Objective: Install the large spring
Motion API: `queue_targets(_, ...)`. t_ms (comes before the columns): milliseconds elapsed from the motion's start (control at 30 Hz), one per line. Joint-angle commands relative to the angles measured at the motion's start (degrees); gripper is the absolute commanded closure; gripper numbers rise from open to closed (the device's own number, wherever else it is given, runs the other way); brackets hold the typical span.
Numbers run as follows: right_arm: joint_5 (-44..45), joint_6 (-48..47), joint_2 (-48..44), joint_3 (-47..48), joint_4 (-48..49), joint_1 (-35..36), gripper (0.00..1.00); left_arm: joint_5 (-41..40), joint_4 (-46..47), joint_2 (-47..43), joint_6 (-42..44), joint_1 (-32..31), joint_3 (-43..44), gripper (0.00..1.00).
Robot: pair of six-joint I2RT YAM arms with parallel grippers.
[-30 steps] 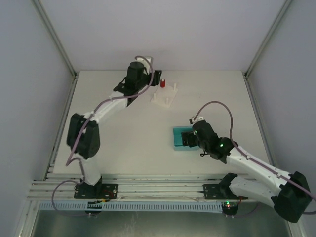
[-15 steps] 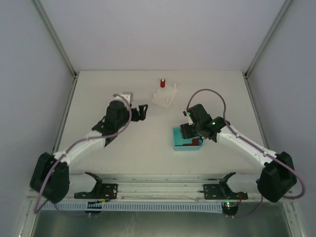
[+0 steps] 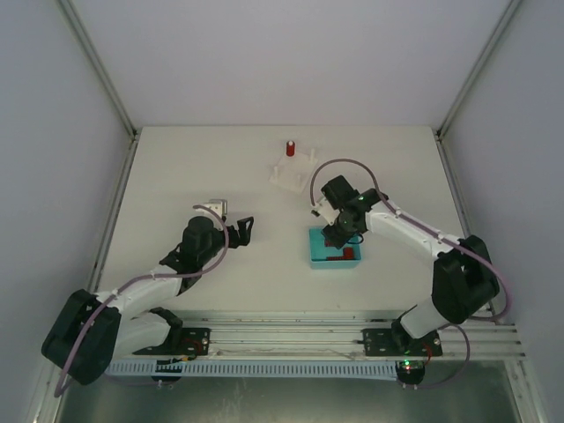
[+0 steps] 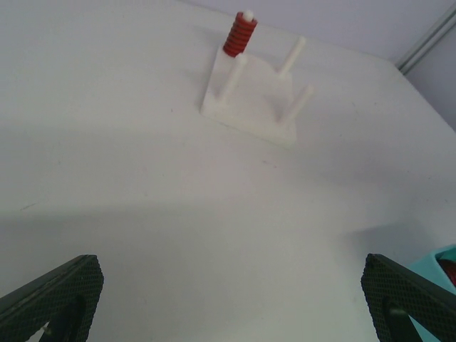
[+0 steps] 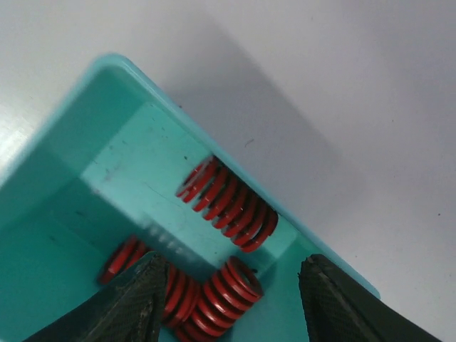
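The right claw [image 5: 233, 262] hangs over the teal tray [image 5: 85, 121], jaws apart and empty, with the red springs right below it. The large spring [image 5: 228, 212] is, by my reading, the long coil lying flat against one wall of the tray (the shorter springs [image 5: 229, 286] are heaped nearer the jaws, and the fingers hide part of that pile). It should be light and stiff, probably steel with a slick painted skin. It is likely to roll or squirt sideways if pinched off-centre. It is best taken across the coils at mid-length, with the jaws square to its axis. The wall touching it leaves little room for a finger on that side, so it may need nudging clear first.

The left claw [image 4: 229, 274] is wide open too, low over the bare surface [image 4: 142, 178] and well apart from the tray. Ahead of it stands the white base [image 4: 249, 107] with its pegs [image 4: 291, 55]. A small spring [image 4: 240, 34] sits on the far peg, and the other three are free. Nothing lies between tray and base.
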Motion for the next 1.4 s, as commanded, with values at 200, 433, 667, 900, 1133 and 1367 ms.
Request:
queue_targets(200,-1.6,-15.4,5.0,-0.5,-0.3,-1.7,0.53,0.5,2.9,-2.2,0.8,-0.2,0.9,0.01)
queue_targets(433,-0.4,-17.3,6.5,-1.7,3.7,-2.2,0.54,-0.3,4.0,-4.1,0.2,-0.2,-0.6,0.01)
queue_targets(667,1.1,-16.9,8.8,-3.1,5.2,-2.2,0.54,-0.5,3.9,-3.9,0.2,-0.2,-0.5,0.01)
queue_targets(900,-1.2,-15.2,13.2,-4.0,7.2,-2.2,0.50,-0.5,3.9,-3.2,0.2,-0.2,-0.3,0.01)
queue_targets(1133,-2.5,-15.2,14.2,-6.6,7.8,-2.2,0.53,-0.4,3.9,-3.5,0.2,-0.2,-0.3,0.01)
queue_targets(1367,-3.3,-16.2,10.5,-6.2,5.4,-2.1,0.71,-0.5,3.8,-3.1,0.2,-0.2,-0.2,0.01)
